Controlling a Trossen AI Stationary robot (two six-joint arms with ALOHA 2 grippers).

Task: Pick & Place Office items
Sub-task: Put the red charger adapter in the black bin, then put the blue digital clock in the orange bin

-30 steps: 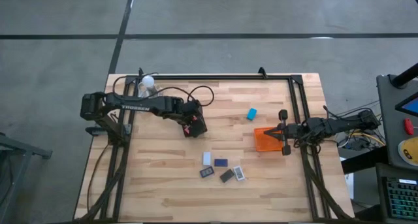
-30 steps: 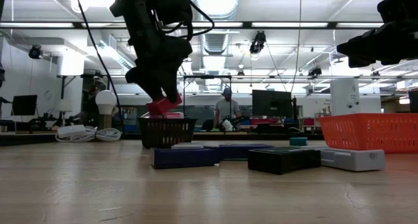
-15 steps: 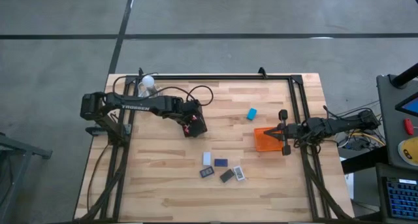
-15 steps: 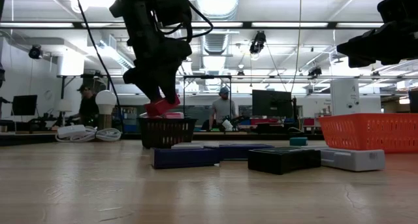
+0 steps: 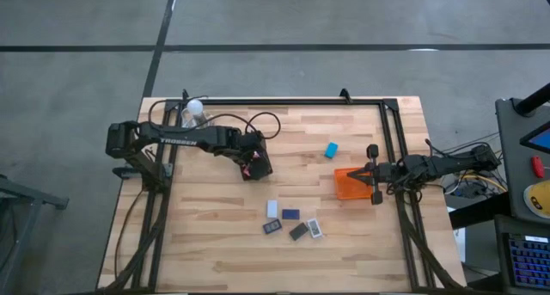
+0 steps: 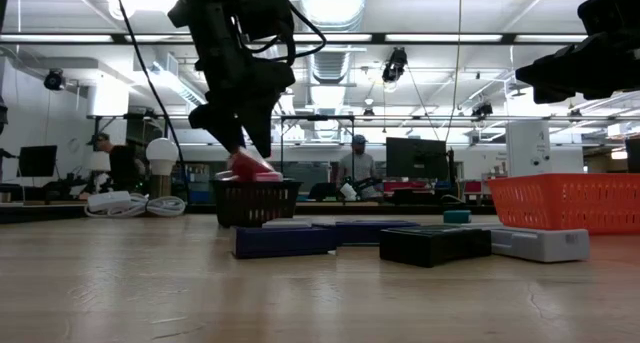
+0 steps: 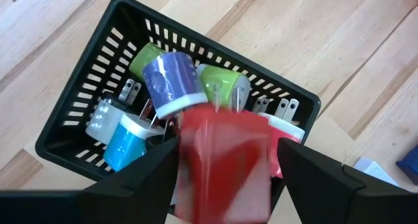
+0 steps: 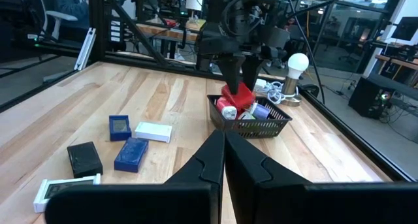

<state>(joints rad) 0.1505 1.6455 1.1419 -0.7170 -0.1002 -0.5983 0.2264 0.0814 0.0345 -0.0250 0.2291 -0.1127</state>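
The left gripper (image 7: 225,160) hangs right over the black mesh tray (image 7: 85,106), jaws parted around a red block (image 7: 225,155) — blurred, so a grip cannot be told. Beneath it sit blue, green and white pieces (image 7: 171,80). The right gripper (image 5: 373,174) is closed and empty beside the orange tray (image 5: 347,183); six loose items (image 5: 290,222) lie between the arms.

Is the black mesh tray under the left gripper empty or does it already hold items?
It holds items. The black mesh tray contains several small pieces, blue, green and white, and a red block sits between the left gripper fingers above it.
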